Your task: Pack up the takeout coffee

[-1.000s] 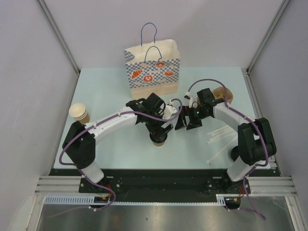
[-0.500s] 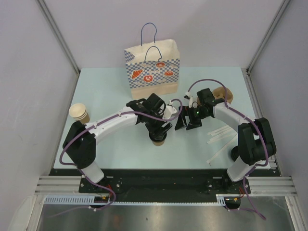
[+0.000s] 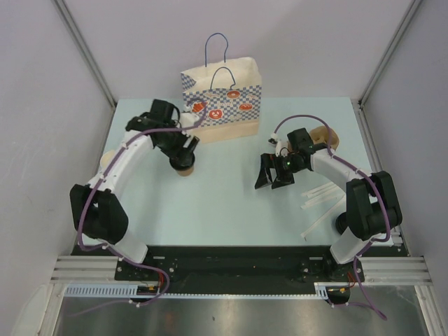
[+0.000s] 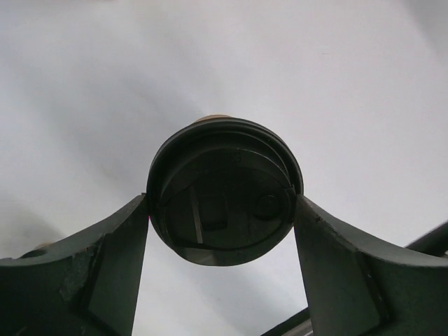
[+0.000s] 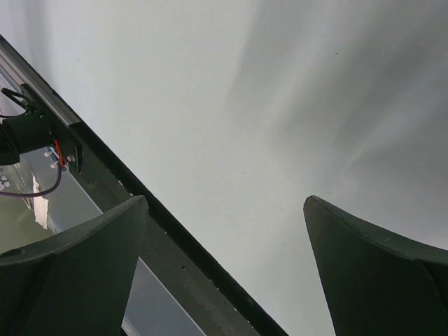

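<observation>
The takeout coffee, a small brown cup with a black lid, is held in my left gripper at the back left of the table, just left of and in front of the paper bag. In the left wrist view the black lid fills the gap and both fingers press its sides. My right gripper is open and empty over the table right of centre. Its wrist view shows bare table and the front rail.
The patterned paper bag stands upright and open at the back centre. White straws lie at the right. A brown cup-like object sits behind the right arm. The stack of lidless cups is mostly hidden behind the left arm.
My left arm has carried the coffee from the table's middle to the back left, beside the bag. The right arm has stayed in place.
</observation>
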You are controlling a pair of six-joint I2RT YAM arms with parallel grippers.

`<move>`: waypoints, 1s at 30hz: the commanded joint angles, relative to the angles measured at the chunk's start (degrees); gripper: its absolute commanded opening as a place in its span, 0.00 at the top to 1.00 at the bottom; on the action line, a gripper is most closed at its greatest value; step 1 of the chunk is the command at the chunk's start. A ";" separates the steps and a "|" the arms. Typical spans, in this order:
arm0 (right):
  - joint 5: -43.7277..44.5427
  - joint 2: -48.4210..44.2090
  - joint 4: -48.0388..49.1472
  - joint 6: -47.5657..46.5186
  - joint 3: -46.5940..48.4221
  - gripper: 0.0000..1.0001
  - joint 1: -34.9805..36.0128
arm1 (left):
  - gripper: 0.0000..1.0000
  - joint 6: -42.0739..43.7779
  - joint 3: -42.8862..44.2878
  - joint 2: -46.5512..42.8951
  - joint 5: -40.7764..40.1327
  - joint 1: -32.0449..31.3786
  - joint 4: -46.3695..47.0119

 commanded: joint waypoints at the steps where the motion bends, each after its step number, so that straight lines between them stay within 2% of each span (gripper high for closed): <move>1: -1.14 -1.05 0.45 -1.12 2.16 0.01 -0.51 | 0.45 5.72 5.23 2.99 2.31 9.05 -2.75; 7: -1.14 -1.58 0.01 -1.65 2.08 0.00 -0.60 | 0.46 5.03 8.75 9.58 5.13 15.92 -0.83; 15: -1.49 -2.02 -0.51 -2.70 2.08 0.00 -0.77 | 0.44 4.58 5.07 12.40 3.73 17.69 4.97; 18: -2.10 -2.28 -0.78 -2.88 2.16 0.00 -1.12 | 0.39 4.23 3.48 12.31 3.81 18.30 6.56; 20: -2.37 -2.54 -0.78 -3.23 2.16 0.00 -1.21 | 0.32 4.14 2.69 11.70 4.16 18.30 6.74; 21: -2.72 -2.63 -0.69 -3.32 2.16 0.01 -1.21 | 0.22 4.06 2.43 11.44 4.25 18.30 7.00; 25: -2.89 -3.25 -0.43 -3.49 2.16 0.00 -1.30 | 0.10 3.62 1.64 10.21 4.25 18.30 6.92; 26: -2.98 -3.51 -0.43 -3.49 2.16 0.01 -1.39 | 0.04 3.53 1.81 10.03 4.25 18.30 6.83; 27: -3.07 -3.60 -0.43 -3.40 2.16 0.00 -1.39 | 0.01 3.44 1.90 9.77 4.25 18.30 6.48; 30: -3.42 -4.48 -0.34 -3.67 2.34 0.00 -1.65 | 0.00 2.57 3.65 9.42 4.60 18.30 4.90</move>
